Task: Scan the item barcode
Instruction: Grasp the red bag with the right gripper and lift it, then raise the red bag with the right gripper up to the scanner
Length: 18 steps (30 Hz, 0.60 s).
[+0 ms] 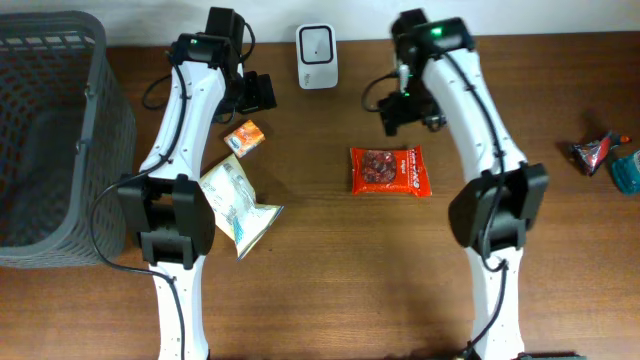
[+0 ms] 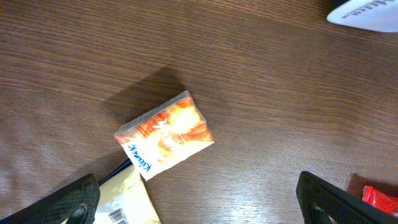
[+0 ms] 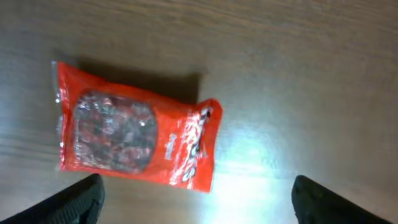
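Note:
The white barcode scanner (image 1: 317, 43) stands at the back middle of the table; its edge shows in the left wrist view (image 2: 367, 14). A red snack packet (image 1: 390, 170) lies flat on the wood, and in the right wrist view the packet (image 3: 134, 134) sits just beyond my right gripper (image 3: 199, 199), which is open and empty above it. My left gripper (image 2: 199, 202) is open too, hovering near a small orange box (image 2: 165, 135). Beside the box lies a cream bag (image 2: 124, 205) with its barcode showing.
A grey mesh basket (image 1: 60, 130) fills the left side. The cream bag (image 1: 238, 205) lies by the left arm. Two small wrappers (image 1: 593, 150) rest at the right edge. A corner of the red packet (image 2: 380, 199) shows by my left gripper's right finger.

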Each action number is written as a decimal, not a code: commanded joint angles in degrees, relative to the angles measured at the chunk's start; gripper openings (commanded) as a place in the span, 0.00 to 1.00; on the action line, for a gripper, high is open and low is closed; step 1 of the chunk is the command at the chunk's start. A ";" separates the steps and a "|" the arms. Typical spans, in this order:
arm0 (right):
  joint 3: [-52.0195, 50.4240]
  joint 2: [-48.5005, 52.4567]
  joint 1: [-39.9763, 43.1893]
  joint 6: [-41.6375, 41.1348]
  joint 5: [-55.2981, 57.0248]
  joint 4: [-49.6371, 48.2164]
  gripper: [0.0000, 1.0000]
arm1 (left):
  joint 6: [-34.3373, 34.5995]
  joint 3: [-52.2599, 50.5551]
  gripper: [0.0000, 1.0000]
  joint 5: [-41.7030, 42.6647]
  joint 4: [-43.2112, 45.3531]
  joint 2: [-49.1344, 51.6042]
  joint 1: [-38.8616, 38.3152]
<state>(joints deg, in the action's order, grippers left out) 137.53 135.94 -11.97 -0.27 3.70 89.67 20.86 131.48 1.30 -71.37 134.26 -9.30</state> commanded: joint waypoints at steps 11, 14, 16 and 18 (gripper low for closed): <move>-20.65 -0.55 0.66 8.79 -43.41 -1.11 0.99 | 0.13 0.46 0.99 0.42 -0.13 -0.79 -0.07; -19.61 -0.57 -1.33 8.24 -46.60 -1.38 0.99 | 0.13 0.46 0.99 0.42 -0.11 -0.79 -0.07; -15.67 -0.57 -0.74 1.20 -32.96 -0.74 0.98 | 0.13 0.46 0.99 0.42 -0.13 -0.76 -0.07; -9.60 -0.57 -0.35 0.96 -23.50 0.76 0.98 | 0.13 0.46 0.99 0.42 -0.13 -0.76 -0.07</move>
<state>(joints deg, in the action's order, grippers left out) 121.40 136.27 -13.32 3.38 -31.42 89.80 20.84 131.48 1.30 -71.42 134.26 -9.30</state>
